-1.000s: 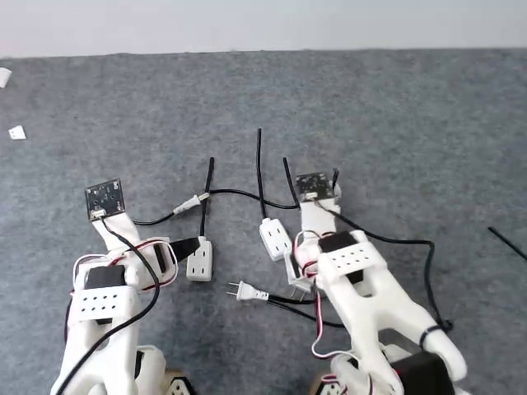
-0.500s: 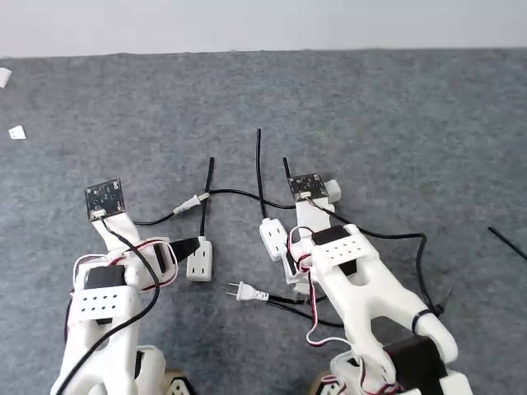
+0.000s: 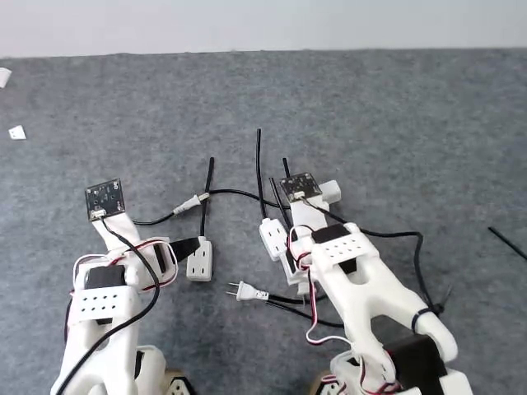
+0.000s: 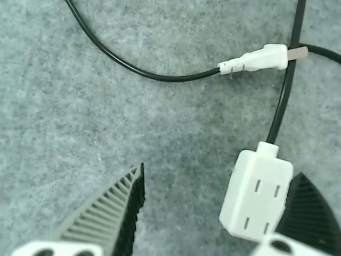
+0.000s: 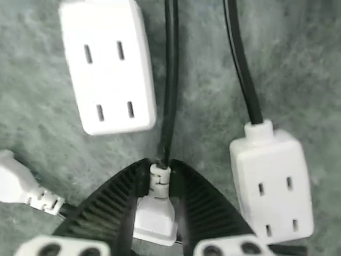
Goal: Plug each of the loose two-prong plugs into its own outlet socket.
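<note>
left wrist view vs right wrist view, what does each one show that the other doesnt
Left wrist view alone: the left tool open, the near socket block close by one jaw, and the free plug lying farther off with a prong bare.
Right wrist view alone: the right tool shut on the held plug, a large socket block, a smaller socket block and an edge plug.
Both: grey carpet and black cords. I cannot tell whether any block appears in both.
</note>
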`<state>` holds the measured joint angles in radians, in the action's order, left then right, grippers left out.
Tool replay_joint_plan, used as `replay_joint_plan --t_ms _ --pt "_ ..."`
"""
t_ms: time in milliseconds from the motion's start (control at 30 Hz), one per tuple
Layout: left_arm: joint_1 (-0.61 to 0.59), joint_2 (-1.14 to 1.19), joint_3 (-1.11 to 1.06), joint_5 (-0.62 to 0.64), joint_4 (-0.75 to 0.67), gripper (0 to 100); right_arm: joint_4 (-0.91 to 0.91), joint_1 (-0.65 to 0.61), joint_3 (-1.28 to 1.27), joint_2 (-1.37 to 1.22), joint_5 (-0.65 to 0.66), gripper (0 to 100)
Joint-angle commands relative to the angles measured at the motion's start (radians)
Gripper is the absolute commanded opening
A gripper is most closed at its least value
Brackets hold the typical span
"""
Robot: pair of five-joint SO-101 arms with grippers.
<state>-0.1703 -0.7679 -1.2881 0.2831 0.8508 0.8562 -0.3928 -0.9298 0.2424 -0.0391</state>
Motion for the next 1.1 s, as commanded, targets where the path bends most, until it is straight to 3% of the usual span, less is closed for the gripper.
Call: replay_joint_plan --t_ms 0,300,833,1067 --pt "-0.005 -0.006 0.018 -0.008 -0.014 39 0.016 -0.002 0.063 0.002 0.018 14.0" --pt "-0.005 -0.006 0.018 -0.008 -0.014 39 0.142 -0.007 0.157 -0.001 0.003 15.4" --pt "-0.005 -0.006 0.018 -0.008 -0.014 39 0.087 -0.007 0.074 0.001 -0.040 15.4" --pt "-0.005 -0.006 0.018 -0.008 -0.014 39 0.051 -0.007 0.071 -0.005 -0.040 6.1"
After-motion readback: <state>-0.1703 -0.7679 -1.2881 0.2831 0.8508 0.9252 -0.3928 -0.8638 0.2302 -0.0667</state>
